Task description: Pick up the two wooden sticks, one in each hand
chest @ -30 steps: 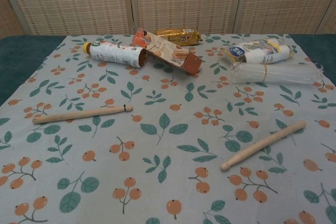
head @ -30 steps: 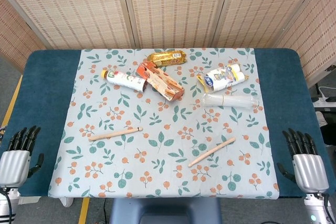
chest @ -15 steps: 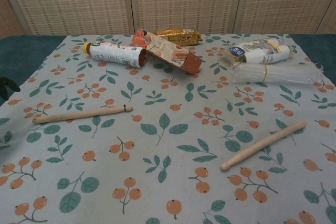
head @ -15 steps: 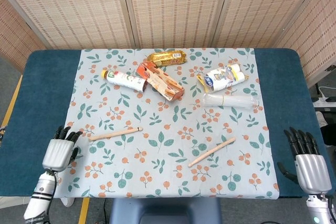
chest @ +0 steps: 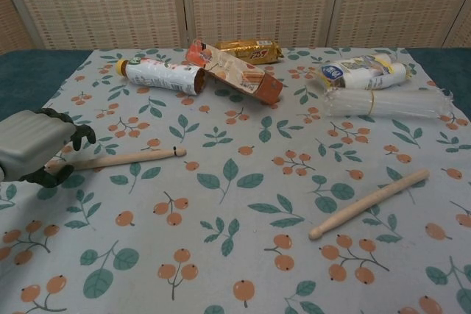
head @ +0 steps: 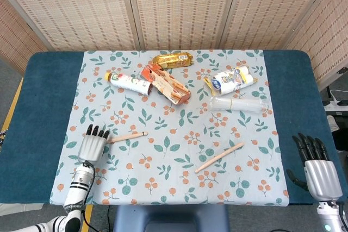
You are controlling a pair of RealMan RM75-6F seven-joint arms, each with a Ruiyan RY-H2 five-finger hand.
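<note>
The left hand (head: 92,146) has a smooth silver-grey, boxy palm shell and black, segmented fingers (head: 97,130). Below it a pale grey, cylindrical wrist and forearm (head: 78,184) carries a dark band at the joint. In the chest view the same hand (chest: 33,146) shows as a matte grey-green block with glossy black fingertips. The right hand (head: 319,173) matches it: a silver shell with faint ribbing on its back, black fingers (head: 307,144) and a black thumb at the side.

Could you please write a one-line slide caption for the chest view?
Left hand poised over the left wooden stick, not yet gripping; right wooden stick lies untouched.
</note>
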